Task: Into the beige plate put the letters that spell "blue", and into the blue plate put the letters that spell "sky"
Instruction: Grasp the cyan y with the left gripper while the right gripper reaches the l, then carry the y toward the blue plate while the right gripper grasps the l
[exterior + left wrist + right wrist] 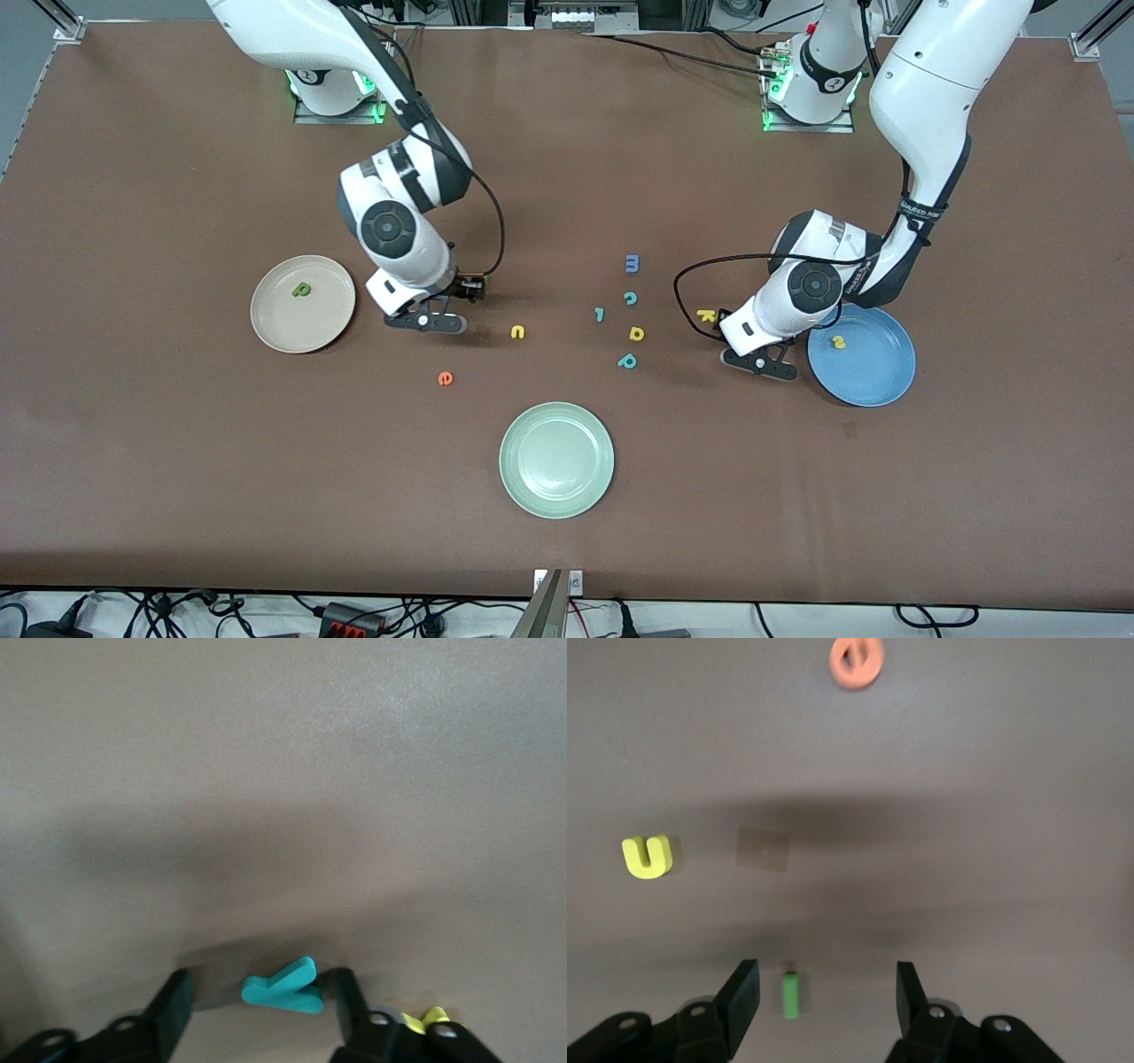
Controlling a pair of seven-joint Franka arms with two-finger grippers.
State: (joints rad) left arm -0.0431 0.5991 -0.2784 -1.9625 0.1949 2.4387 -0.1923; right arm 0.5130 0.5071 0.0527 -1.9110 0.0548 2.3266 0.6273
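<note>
Left pincer (257, 1005) brackets teal y (282, 986); right pincer (824, 997) (likewise gaping) is near green l (792, 995).

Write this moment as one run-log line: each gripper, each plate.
left gripper: open astride teal y | right gripper: open near green l | beige plate: green b | blue plate: yellow s

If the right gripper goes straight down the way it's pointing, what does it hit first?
Most likely the bare table top, to one side of the green l; how far below is unclear.
</note>
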